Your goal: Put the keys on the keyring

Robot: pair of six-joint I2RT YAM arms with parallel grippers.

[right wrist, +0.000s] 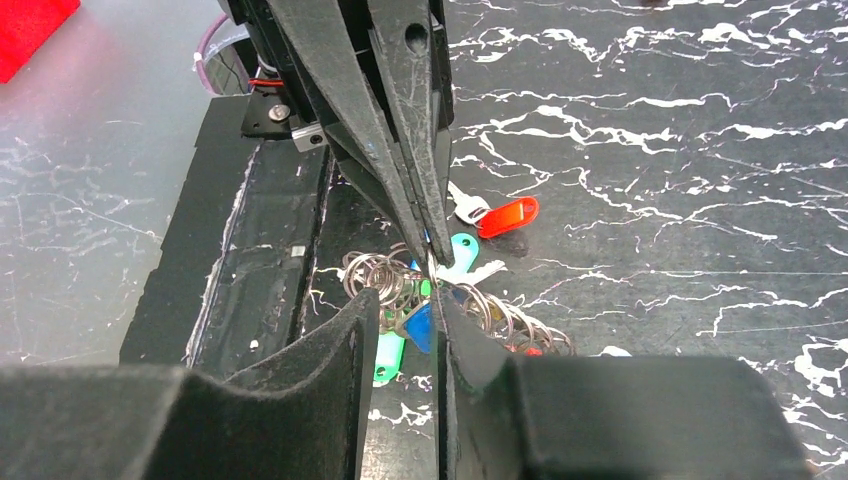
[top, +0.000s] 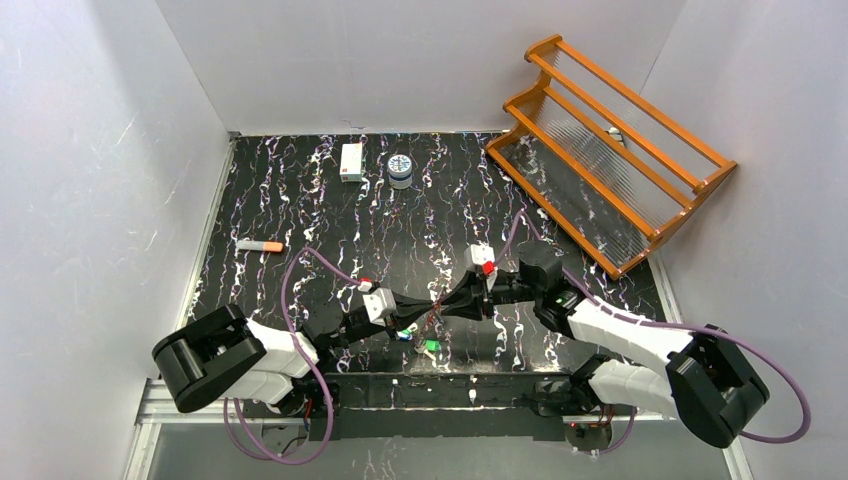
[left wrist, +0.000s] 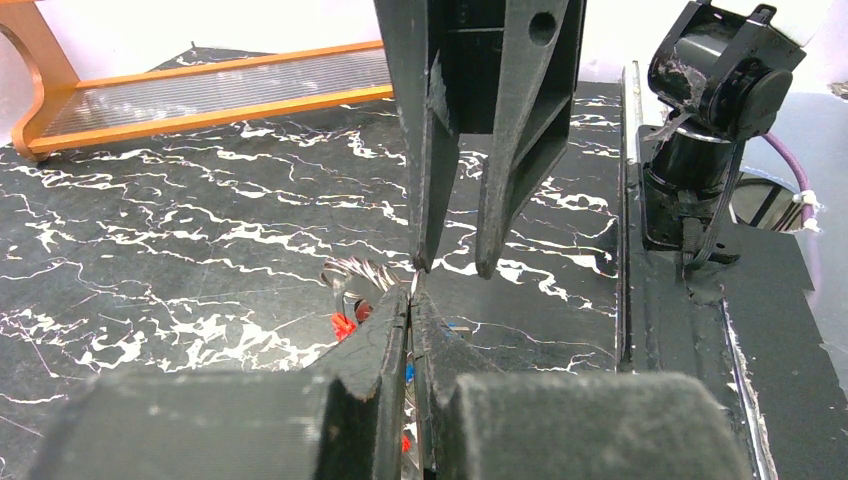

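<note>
listing what lies before you.

item: the keyring [right wrist: 375,275], thin silver wire coils held above the black marbled tabletop [right wrist: 650,150], between the two grippers. the keys [right wrist: 420,325] fan against it: blue and green caps nearest, a teal one behind, a red-capped key [right wrist: 508,215] slightly apart.

handling, as a judgement: light, stiff, slick metal. the bunch will likely swing if moved, and the ring's sprung coil should resist prying. take a key by its plastic cap and the ring by its edge.

left gripper [right wrist: 432,255]: clenched, tips level at the bunch, a silver sliver between them.

right gripper [left wrist: 453,268]: jaws apart, nothing in them.

unclear: you cannot tell whether that sliver is ring wire or key blade. the overhead view shows only coloured specks. your own fingers cover the bunch's near side.
</note>
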